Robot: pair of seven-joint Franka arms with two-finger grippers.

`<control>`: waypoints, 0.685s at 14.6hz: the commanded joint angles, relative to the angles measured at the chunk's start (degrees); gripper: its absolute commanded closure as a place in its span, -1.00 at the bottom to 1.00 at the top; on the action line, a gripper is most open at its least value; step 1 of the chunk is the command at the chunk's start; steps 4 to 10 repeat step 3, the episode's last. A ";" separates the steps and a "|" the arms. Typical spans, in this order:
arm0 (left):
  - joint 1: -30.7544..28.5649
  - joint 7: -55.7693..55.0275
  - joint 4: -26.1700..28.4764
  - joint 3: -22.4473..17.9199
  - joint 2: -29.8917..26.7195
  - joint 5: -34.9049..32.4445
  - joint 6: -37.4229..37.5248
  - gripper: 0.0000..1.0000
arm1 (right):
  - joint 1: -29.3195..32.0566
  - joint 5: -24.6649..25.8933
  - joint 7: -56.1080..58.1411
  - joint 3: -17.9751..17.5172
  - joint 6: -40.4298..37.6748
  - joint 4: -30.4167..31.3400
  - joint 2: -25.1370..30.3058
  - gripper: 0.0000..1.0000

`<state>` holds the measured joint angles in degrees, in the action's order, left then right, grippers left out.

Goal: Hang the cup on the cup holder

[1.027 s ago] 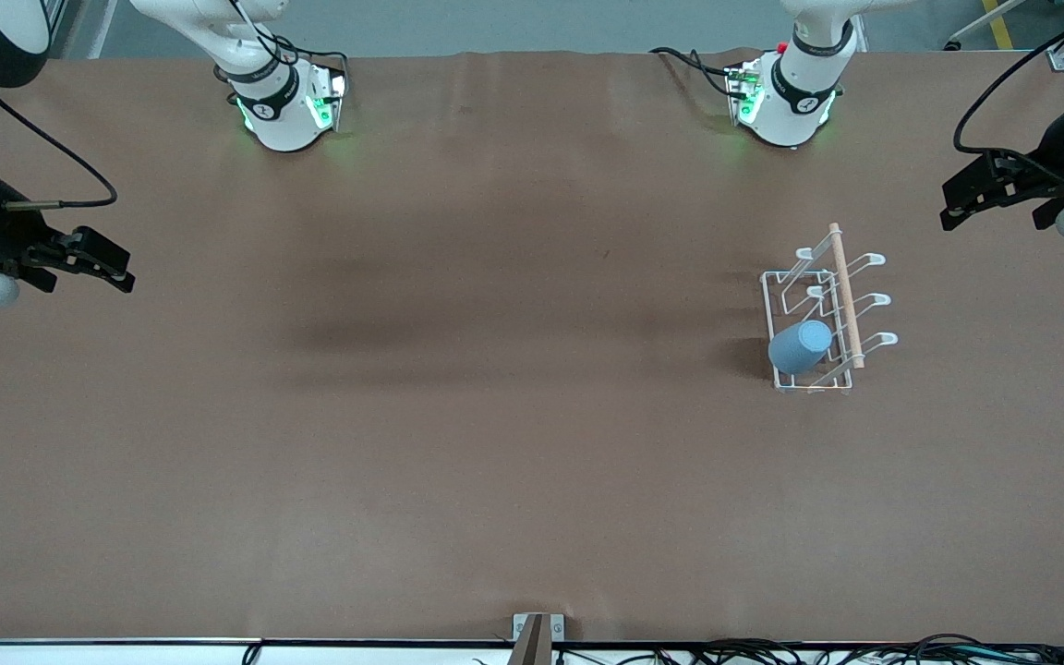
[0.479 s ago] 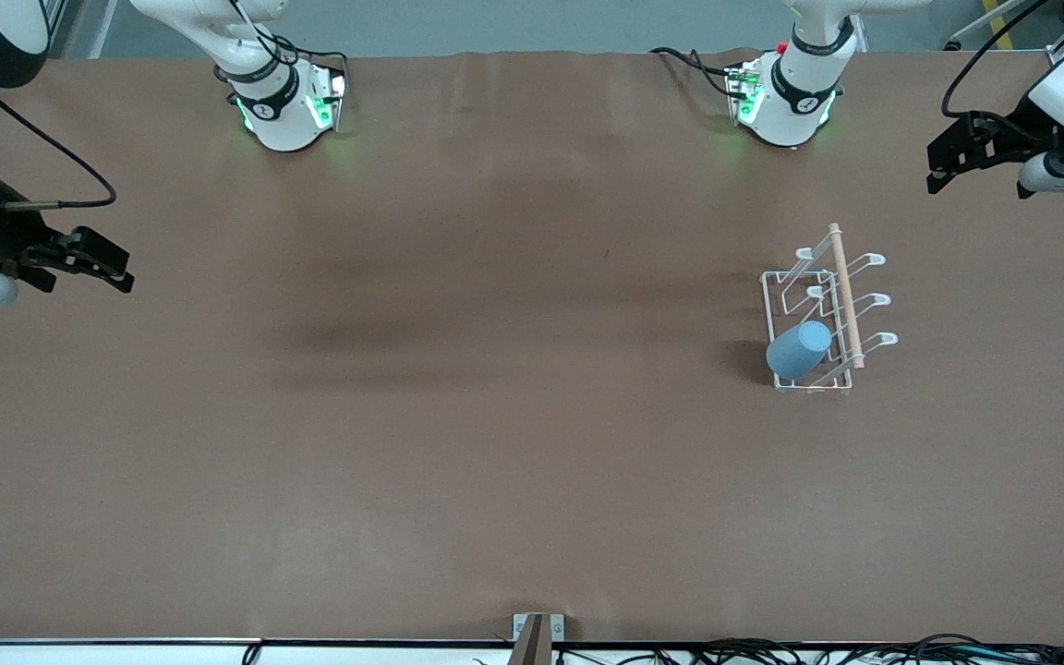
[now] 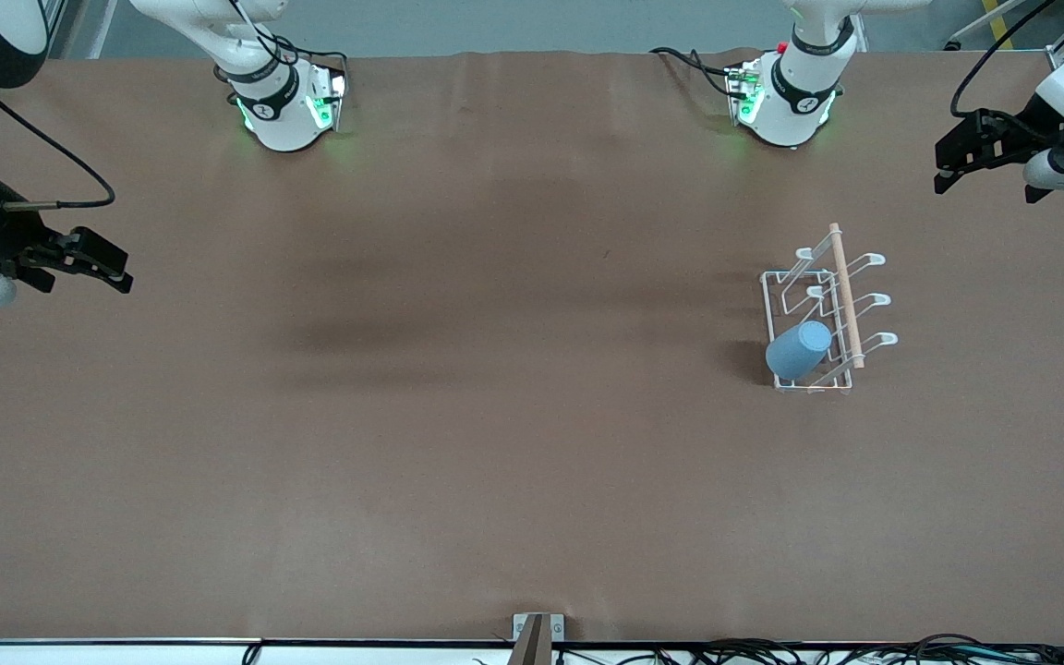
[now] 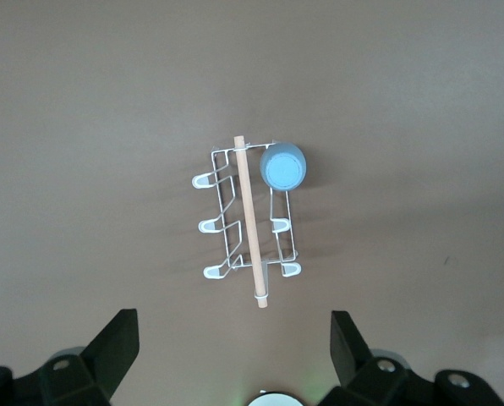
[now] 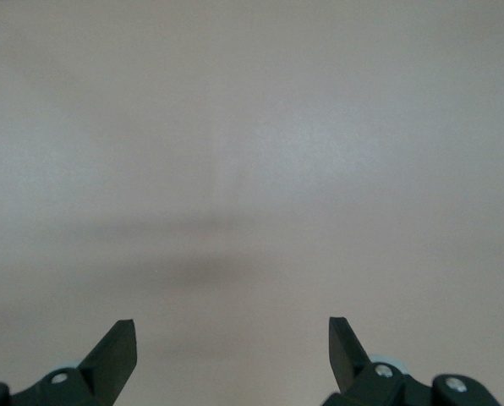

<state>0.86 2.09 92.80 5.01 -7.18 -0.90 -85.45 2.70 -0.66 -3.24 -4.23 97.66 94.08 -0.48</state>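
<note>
The light-blue cup (image 3: 800,348) sits tilted over a prong of the white wire cup holder (image 3: 845,294), at the holder's end nearest the front camera. The left wrist view shows the same cup (image 4: 283,167) on the cup holder (image 4: 249,220), with nothing touching either. My left gripper (image 3: 948,164) hangs open and empty in the air over the table's edge at the left arm's end, well apart from the holder; its open fingers frame the holder and cup in its own view (image 4: 233,326). My right gripper (image 3: 118,271) waits open over the right arm's end of the table, also seen open (image 5: 232,326).
A brown cloth (image 3: 458,416) covers the whole table. The two arm bases (image 3: 287,106) (image 3: 786,102) stand along the edge farthest from the front camera. A small metal bracket (image 3: 538,633) and loose cables (image 3: 772,651) lie at the nearest edge.
My left gripper has drawn away from the holder toward the base side of the table, then shifted slightly back. The cup, holder and right gripper have not moved.
</note>
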 commanded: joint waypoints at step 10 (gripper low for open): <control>0.46 -2.26 -1.13 0.00 0.68 -0.16 -0.07 -1.00 | 0.55 0.13 -0.10 -0.25 0.34 -0.21 -0.14 -1.00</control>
